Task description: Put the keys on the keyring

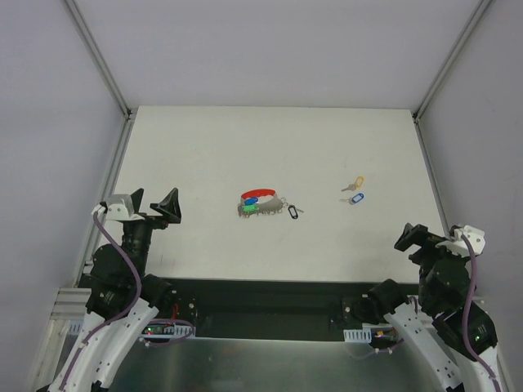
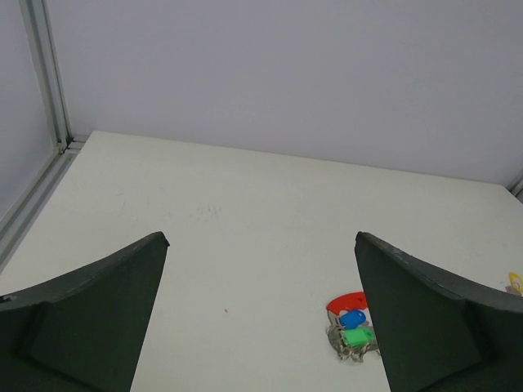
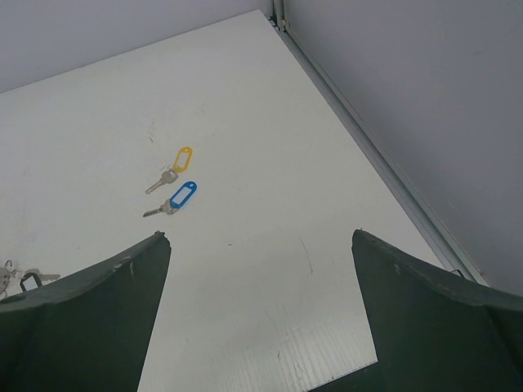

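The keyring (image 1: 263, 204), grey chain-like metal with a red curved loop, lies near the centre of the matte white desk (image 1: 204, 147). A blue tag (image 1: 252, 202), a green tag (image 1: 248, 210) and a dark-tagged key (image 1: 292, 211) lie against it, possibly attached. The yellow key (image 1: 358, 182) and blue key (image 1: 355, 198) have oval plastic heads and lie close together toward the right edge. The left gripper (image 1: 154, 200) and right gripper (image 1: 413, 237) are near the front corners, fingers spread wide and empty.

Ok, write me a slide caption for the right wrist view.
Right gripper open over the white table, a yellow-tagged key and a blue-tagged key lying loose, close together, ahead of it.
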Robot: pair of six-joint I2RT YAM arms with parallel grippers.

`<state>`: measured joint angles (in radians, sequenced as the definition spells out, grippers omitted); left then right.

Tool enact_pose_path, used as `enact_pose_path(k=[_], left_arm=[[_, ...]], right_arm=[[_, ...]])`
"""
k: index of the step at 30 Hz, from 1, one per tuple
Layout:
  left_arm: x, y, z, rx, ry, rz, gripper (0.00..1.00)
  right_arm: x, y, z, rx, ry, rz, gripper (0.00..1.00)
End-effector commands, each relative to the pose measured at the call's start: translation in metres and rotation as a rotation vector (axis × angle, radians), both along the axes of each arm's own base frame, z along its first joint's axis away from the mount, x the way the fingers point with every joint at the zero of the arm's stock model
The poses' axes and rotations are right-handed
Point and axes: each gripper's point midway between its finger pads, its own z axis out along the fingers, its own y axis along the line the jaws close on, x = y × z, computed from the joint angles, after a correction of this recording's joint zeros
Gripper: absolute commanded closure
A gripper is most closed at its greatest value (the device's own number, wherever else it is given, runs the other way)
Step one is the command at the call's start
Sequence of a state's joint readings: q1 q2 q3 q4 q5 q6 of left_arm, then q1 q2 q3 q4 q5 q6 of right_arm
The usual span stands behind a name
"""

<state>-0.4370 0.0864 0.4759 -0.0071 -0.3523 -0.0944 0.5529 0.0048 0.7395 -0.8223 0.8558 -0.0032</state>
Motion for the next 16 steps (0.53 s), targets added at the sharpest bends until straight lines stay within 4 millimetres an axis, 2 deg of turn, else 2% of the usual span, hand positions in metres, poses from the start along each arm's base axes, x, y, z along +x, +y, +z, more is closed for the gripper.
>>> enact_pose_path(k=[1,10,16], left_arm=[[-0.001,0.0065,-0.0091,0.037,0.015,0.03,0.01],[-0.0052,0.0081,-0.0103,0.017,0.015,0.029,0.01],[-0.0104,0.0081,-0.006,-0.007,0.0,0.016,0.01]], right_arm=[[-0.0047,-0.0042,0.0051,0.003,-0.048,0.001,0.04],[-0.0003,0.0019,0.0027,-0.008,-0.025,0.026,0.04],[-0.0037,-0.0009,0.0046,0.011,-0.053,0.019,0.04]])
